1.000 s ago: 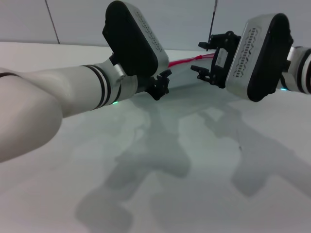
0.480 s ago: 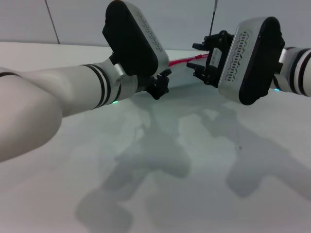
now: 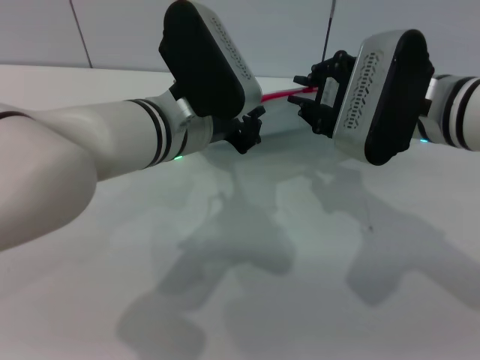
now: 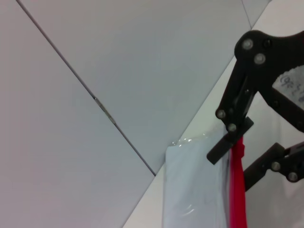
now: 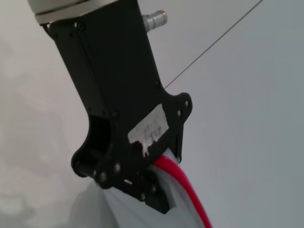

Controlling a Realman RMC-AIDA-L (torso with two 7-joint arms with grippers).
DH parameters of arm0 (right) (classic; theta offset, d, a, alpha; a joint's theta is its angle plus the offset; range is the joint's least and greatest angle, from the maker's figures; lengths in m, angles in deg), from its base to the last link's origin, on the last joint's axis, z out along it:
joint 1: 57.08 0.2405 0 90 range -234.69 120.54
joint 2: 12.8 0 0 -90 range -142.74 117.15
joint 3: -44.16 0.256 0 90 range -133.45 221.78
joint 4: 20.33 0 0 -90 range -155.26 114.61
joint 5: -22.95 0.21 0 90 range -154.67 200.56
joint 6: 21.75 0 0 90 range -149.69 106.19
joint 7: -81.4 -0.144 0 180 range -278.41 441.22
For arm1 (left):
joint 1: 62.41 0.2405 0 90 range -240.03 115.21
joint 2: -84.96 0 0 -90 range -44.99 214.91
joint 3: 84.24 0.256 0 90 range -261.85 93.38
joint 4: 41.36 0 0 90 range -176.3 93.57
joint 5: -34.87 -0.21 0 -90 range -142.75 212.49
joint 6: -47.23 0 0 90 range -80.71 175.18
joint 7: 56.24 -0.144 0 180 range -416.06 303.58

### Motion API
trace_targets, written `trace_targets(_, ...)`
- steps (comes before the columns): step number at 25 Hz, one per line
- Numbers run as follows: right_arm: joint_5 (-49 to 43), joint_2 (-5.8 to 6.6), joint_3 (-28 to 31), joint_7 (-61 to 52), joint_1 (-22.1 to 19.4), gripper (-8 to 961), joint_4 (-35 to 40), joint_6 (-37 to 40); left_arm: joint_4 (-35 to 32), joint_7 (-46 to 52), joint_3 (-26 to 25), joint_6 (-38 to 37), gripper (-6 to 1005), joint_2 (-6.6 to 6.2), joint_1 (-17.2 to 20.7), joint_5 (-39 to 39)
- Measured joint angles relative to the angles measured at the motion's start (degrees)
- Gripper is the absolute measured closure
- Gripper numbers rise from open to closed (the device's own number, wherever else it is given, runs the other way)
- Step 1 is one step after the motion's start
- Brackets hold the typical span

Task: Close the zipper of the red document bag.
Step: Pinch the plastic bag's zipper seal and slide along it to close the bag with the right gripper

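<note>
The red document bag [image 3: 283, 114] is held up at the far side of the table, pale and translucent, mostly hidden behind both arms. Its zipper [image 3: 281, 95] shows as a thin red strip along the far edge. My left gripper [image 3: 251, 133] is at the bag's near end, shut on the bag; the right wrist view shows this gripper [image 5: 153, 195] beside the zipper [image 5: 187, 194]. My right gripper [image 3: 309, 96] is open at the strip's other end. In the left wrist view, that gripper [image 4: 239, 159] straddles the zipper [image 4: 236, 202], one finger pad [image 4: 227, 143] touching it, next to the bag [image 4: 190, 190].
The white table [image 3: 262, 262] stretches toward me, carrying only the arms' shadows. A grey panelled wall [image 3: 112, 30] rises just behind the bag. The bulky left forearm [image 3: 90, 150] crosses the left half of the head view.
My right gripper has moved slightly left, bringing its open fingers around the end of the red zipper. The left arm has stayed still.
</note>
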Motion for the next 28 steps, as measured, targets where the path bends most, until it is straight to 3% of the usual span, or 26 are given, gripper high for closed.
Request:
trace_targets(20,-1.3,0.0,-0.2,0.0,0.4,832,-0.9,0.1,-0.4,0.0,-0.3,0.0,943,-0.07,0.0,0.0)
trace_targets(28,-1.6,0.0,-0.2,-0.1,0.4,837,-1.0,0.0,0.0,-0.1,-0.4,0.0,943,-0.07,0.1,0.0)
